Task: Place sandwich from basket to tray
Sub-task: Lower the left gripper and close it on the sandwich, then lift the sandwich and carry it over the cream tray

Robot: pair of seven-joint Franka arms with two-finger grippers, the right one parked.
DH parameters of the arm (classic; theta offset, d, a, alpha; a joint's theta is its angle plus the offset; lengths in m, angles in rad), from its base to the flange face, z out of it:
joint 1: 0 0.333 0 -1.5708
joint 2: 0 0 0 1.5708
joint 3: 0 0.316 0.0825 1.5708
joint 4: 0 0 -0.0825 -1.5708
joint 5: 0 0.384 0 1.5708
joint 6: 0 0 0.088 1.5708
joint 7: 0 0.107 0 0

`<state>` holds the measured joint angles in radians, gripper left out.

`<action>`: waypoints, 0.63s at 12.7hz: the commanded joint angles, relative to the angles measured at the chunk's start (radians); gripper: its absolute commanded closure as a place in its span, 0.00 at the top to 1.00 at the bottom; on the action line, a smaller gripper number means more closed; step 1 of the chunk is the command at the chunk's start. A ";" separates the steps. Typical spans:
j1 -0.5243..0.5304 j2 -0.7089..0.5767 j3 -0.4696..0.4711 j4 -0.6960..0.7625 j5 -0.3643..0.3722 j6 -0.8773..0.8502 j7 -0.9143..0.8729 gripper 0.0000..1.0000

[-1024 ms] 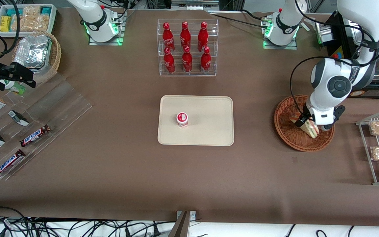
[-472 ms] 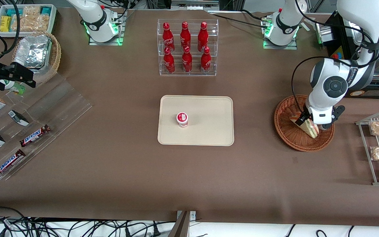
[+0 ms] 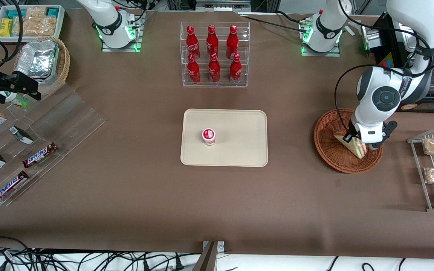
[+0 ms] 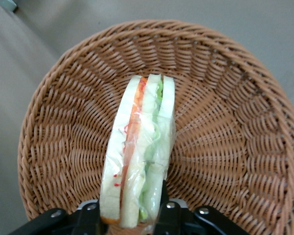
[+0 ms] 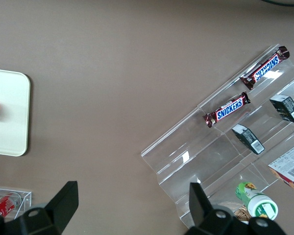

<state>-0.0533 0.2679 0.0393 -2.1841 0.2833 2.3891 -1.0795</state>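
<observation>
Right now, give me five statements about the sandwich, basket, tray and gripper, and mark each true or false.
1. The sandwich is over the basket, not on the tray. True.
2. The gripper has its jaws closed on the sandwich's end. True.
3. The tray holds nothing. False: a small red-and-white cup stands on it.
4. The basket lies toward the parked arm's end of the table. False: it lies toward the working arm's end.
5. The bottle rack is nearer to the front camera than the tray. False: it is farther from the camera.
</observation>
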 commanded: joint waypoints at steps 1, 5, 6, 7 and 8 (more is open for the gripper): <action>-0.008 -0.018 -0.025 0.078 0.025 -0.134 -0.017 0.22; -0.003 -0.036 -0.110 0.222 -0.019 -0.333 0.007 0.22; -0.005 -0.039 -0.142 0.294 -0.091 -0.408 0.071 0.22; -0.007 -0.039 -0.159 0.378 -0.164 -0.504 0.137 0.22; -0.011 -0.039 -0.165 0.456 -0.220 -0.593 0.179 0.22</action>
<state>-0.0634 0.2333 -0.1094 -1.8683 0.1512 1.9486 -0.9974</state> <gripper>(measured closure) 0.780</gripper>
